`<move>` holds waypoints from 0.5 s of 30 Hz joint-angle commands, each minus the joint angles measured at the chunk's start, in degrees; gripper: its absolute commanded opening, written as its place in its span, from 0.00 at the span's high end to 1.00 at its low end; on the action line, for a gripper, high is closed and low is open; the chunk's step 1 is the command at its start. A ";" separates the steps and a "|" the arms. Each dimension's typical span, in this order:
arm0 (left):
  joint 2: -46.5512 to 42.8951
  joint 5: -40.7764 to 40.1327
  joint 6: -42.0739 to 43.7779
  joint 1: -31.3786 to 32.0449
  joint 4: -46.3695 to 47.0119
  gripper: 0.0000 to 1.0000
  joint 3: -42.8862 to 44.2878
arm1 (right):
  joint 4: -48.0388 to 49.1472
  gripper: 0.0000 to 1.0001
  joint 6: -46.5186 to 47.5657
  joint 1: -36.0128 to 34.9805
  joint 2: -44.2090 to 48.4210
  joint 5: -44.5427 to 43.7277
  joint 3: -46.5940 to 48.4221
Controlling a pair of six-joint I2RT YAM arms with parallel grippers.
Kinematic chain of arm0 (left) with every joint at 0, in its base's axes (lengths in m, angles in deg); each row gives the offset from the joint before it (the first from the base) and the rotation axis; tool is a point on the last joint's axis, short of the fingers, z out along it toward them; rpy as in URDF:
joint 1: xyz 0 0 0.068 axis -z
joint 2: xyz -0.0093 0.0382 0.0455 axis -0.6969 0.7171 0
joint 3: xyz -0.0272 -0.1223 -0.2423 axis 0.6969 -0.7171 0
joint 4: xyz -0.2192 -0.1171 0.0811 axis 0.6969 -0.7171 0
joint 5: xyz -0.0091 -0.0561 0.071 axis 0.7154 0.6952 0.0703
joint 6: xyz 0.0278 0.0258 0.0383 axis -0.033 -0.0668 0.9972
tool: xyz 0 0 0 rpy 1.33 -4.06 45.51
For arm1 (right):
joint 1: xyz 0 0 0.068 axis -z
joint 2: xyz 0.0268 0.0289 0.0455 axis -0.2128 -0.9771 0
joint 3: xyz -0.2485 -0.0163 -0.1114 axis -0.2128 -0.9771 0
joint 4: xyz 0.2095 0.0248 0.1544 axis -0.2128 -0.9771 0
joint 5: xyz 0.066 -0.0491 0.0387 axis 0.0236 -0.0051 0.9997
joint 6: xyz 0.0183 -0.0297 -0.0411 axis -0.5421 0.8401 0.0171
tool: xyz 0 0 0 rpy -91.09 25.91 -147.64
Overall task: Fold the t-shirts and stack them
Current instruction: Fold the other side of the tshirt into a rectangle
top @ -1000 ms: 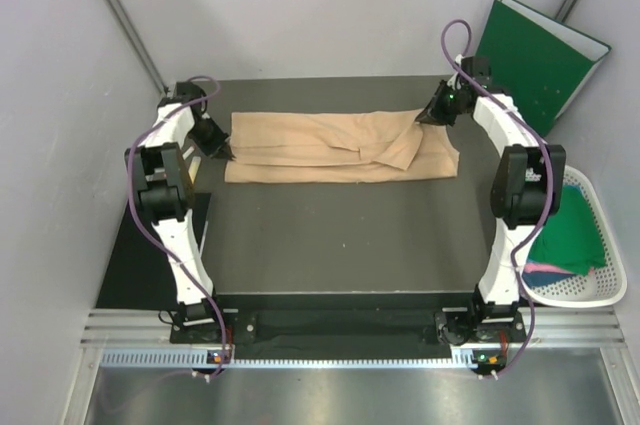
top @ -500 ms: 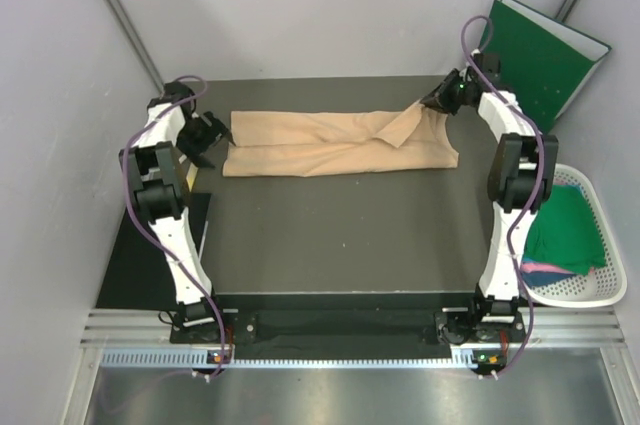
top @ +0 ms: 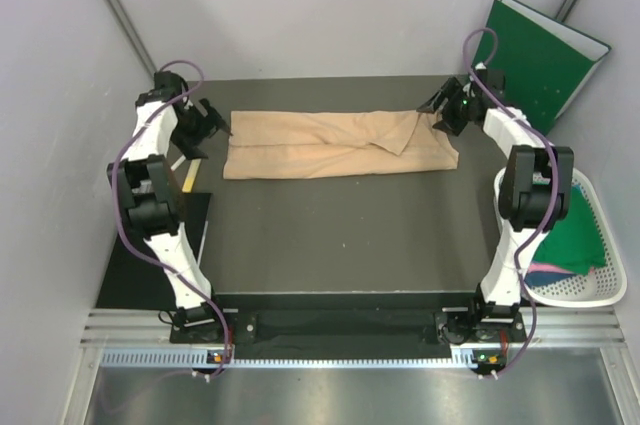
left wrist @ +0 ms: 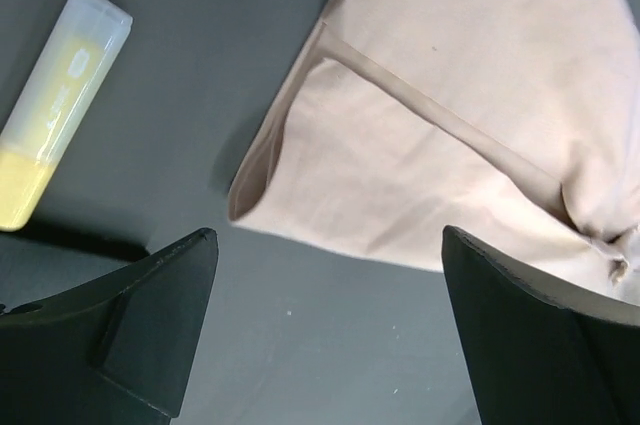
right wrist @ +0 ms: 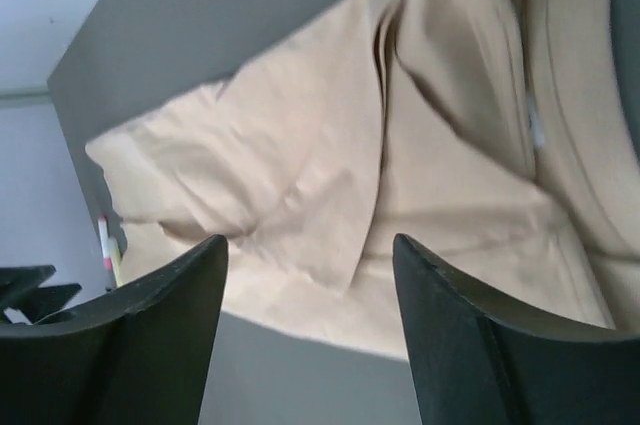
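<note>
A pale peach-beige t-shirt (top: 335,143) lies folded into a long strip across the back of the dark table (top: 330,235). My left gripper (top: 208,122) hangs open just off the strip's left end, nothing between its fingers; its wrist view shows that corner of the t-shirt (left wrist: 440,135). My right gripper (top: 443,109) stands open at the strip's right end, apart from the cloth, and the creased t-shirt (right wrist: 330,195) fills its wrist view. More t-shirts, dark green (top: 572,230) and pink (top: 545,269), lie in the basket at the right.
A white mesh basket (top: 600,290) sits off the table's right side. A stiff dark green folder (top: 540,55) leans against the back wall. A yellow highlighter (left wrist: 55,105) lies by the left gripper, also seen from above (top: 190,177).
Both grippers have opened and let go of the t-shirt's ends. The raised flap at the right has dropped flat. Both arms have drawn slightly away from the cloth.
</note>
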State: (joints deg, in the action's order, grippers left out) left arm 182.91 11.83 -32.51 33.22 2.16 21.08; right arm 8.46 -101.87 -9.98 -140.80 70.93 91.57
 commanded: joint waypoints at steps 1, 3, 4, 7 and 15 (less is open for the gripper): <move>-5.46 0.37 3.05 -0.03 0.75 0.02 -2.26 | 1.88 0.36 1.50 -0.90 4.82 2.76 -6.02; -5.46 0.54 3.23 0.06 0.49 0.02 -3.14 | 2.58 0.40 0.80 -0.90 4.65 3.99 -8.49; -5.55 0.54 3.23 -0.02 0.49 0.02 -3.58 | 3.36 0.40 0.53 -1.25 4.39 4.26 -9.11; -6.16 0.81 3.49 -0.02 1.19 0.02 -5.42 | 2.85 0.46 -0.44 -1.86 2.20 5.14 -9.29; -6.95 0.81 4.28 -0.02 1.36 0.02 -7.45 | 2.67 0.46 -1.14 -6.96 -3.87 3.56 -5.07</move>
State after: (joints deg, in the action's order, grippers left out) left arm 178.39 12.24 -29.58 33.24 2.40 14.28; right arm 9.64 -102.39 -14.35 -141.82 74.52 82.02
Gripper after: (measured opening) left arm 0.975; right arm 0.542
